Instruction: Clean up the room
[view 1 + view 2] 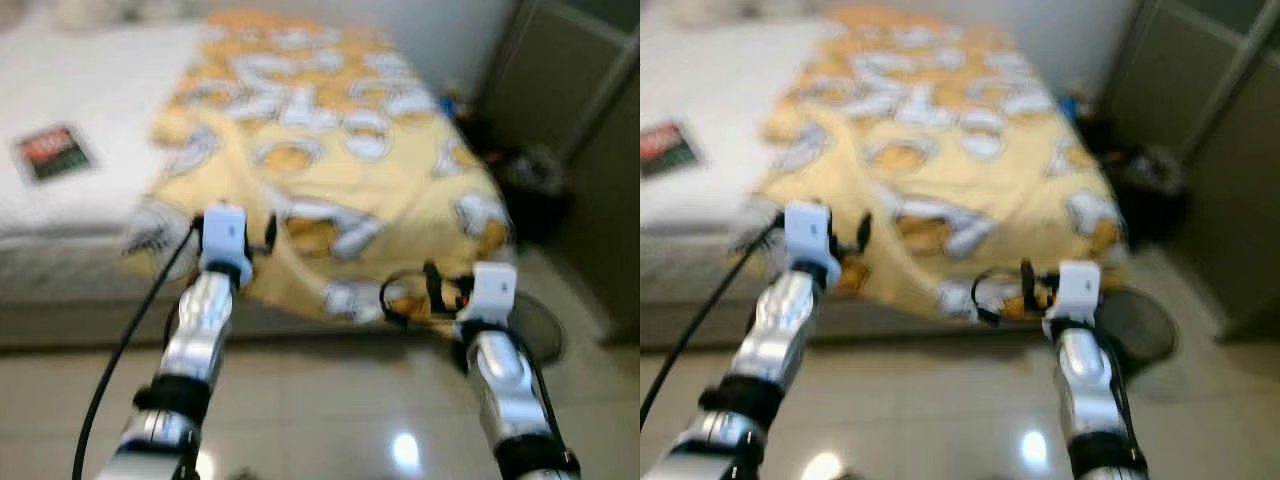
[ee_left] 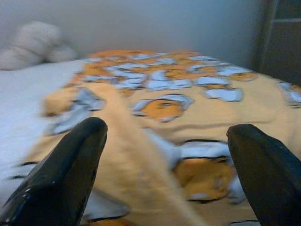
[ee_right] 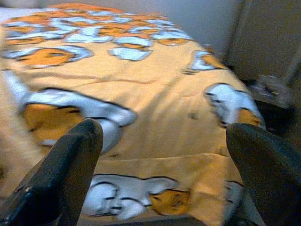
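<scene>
Blanket: yellow soft blanket with orange-and-white cartoon print, spread over the right part of the bed, its near edge hanging over the bedside toward the floor
Bed: wide bed with a white sheet, bare on its left part
Card: small dark flat packet with red and green print, lying on the white sheet, well apart from the blanket
Left pincer: left pincer held up before the blanket's near edge, its 2 black fingers spread wide, nothing between them
Right pincer: right pincer raised near the blanket's hanging corner, fingers spread wide, gripping nothing
Floor: glossy pale tiled floor below both arms
Focus: head views blurred
</scene>
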Controlling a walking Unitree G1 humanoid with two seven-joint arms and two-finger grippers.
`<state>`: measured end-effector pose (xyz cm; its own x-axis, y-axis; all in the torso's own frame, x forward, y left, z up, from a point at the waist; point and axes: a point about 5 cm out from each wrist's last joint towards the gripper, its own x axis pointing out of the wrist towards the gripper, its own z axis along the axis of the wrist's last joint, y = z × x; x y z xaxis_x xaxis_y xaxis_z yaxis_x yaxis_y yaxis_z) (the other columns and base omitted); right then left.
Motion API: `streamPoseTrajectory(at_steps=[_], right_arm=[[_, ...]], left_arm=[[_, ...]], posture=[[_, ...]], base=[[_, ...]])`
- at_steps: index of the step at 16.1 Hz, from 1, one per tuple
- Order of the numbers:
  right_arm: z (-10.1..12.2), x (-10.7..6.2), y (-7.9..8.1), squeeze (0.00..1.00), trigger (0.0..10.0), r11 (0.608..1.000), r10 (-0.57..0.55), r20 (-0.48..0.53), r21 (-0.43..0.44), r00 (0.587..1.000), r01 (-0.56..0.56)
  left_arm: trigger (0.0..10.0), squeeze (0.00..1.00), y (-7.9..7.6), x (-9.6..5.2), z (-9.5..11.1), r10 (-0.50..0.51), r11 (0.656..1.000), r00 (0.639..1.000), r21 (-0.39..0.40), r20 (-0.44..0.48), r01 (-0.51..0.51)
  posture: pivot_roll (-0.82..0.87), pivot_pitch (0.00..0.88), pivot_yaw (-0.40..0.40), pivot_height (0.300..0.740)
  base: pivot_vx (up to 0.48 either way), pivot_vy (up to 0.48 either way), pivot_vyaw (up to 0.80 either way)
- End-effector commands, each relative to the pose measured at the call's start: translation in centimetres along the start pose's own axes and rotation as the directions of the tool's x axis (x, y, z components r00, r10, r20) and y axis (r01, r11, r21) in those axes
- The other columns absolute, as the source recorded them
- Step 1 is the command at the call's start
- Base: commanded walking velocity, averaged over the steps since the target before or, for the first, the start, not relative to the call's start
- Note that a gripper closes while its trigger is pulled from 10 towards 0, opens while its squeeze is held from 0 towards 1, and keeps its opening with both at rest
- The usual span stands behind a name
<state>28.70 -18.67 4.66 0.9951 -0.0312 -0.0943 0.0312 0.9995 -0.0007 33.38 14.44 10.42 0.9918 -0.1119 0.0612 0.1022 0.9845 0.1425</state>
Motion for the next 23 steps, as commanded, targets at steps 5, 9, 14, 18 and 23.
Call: streamPoseTrajectory(at_steps=[5, 9, 14, 18, 23], right_arm=[[0.0, 0.1, 0.2, 0.0, 10.0, 0.999, 0.038, -0.012, -0.001, 0.999, -0.038], [-0.1, 0.1, 0.0, 0.0, 10.0, 0.999, 0.032, -0.021, 0.005, 0.999, -0.032], [-0.3, -0.1, -0.1, 0.0, 10.0, 1.0, 0.025, -0.021, 0.012, 0.999, -0.025], [-0.3, -0.2, -0.5, 0.0, 10.0, 1.0, 0.02, -0.02, 0.011, 1.0, -0.02], [-0.4, -0.4, -0.7, 0.0, 10.0, 1.0, 0.012, -0.021, 0.01, 1.0, -0.012]], left_arm=[[10.0, 0.0, -1.2, 0.0, -0.2, 0.013, 0.998, 1.0, -0.066, -0.017, -0.015], [10.0, 0.0, -0.5, 0.2, -0.1, 0.017, 0.997, 1.0, -0.07, -0.014, -0.018], [10.0, 0.0, -0.5, 0.4, 0.2, 0.002, 0.995, 1.0, -0.095, -0.002, -0.003], [10.0, 0.0, -0.8, 0.8, 0.3, -0.018, 0.996, 1.0, -0.092, -0.004, 0.018], [10.0, 0.0, -1.0, 1.1, 0.2, -0.024, 0.995, 1.0, -0.095, -0.012, 0.023]], posture=[[0.06, 0.0, -0.052, 0.74], [0.06, 0.0, -0.05, 0.74], [0.06, 0.0, -0.041, 0.74], [0.04, 0.0, -0.036, 0.74], [0.04, 0.0, -0.036, 0.74]], base=[[0.455, 0.0, 0.27], [0.472, 0.0, 0.0], [0.239, 0.27, 0.0], [0.0, 0.48, 0.0], [0.0, 0.48, 0.0]])
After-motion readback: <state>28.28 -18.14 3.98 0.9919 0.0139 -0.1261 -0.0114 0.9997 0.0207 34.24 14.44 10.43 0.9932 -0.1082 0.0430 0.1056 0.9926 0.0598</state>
